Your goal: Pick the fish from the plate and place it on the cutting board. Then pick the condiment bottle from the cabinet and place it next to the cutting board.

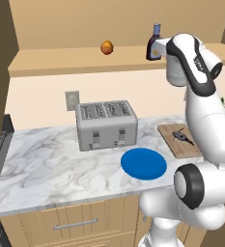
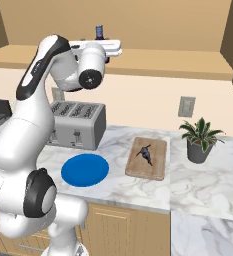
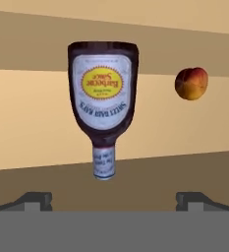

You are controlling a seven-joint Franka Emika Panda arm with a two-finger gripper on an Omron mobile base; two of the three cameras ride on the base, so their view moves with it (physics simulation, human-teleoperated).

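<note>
The dark grey fish (image 1: 180,136) (image 2: 146,154) lies on the wooden cutting board (image 1: 173,146) (image 2: 157,149), right of the bare blue plate (image 1: 144,164) (image 2: 85,170). The condiment bottle (image 1: 155,43) (image 2: 99,32) (image 3: 102,98), dark brown with a yellow label, stands upright on the cabinet shelf (image 1: 61,60). My arm is raised to shelf height, the hand level and facing the bottle. In the hand view, which is rolled upside down, my gripper (image 3: 113,197) is open, its two tips wide apart, and the bottle sits centred a short way ahead of them, untouched.
A round orange fruit (image 1: 107,47) (image 3: 191,83) rests on the same shelf, left of the bottle. A silver toaster (image 1: 106,124) (image 2: 75,122) stands behind the plate on the marble counter. A potted plant (image 2: 200,140) stands right of the board.
</note>
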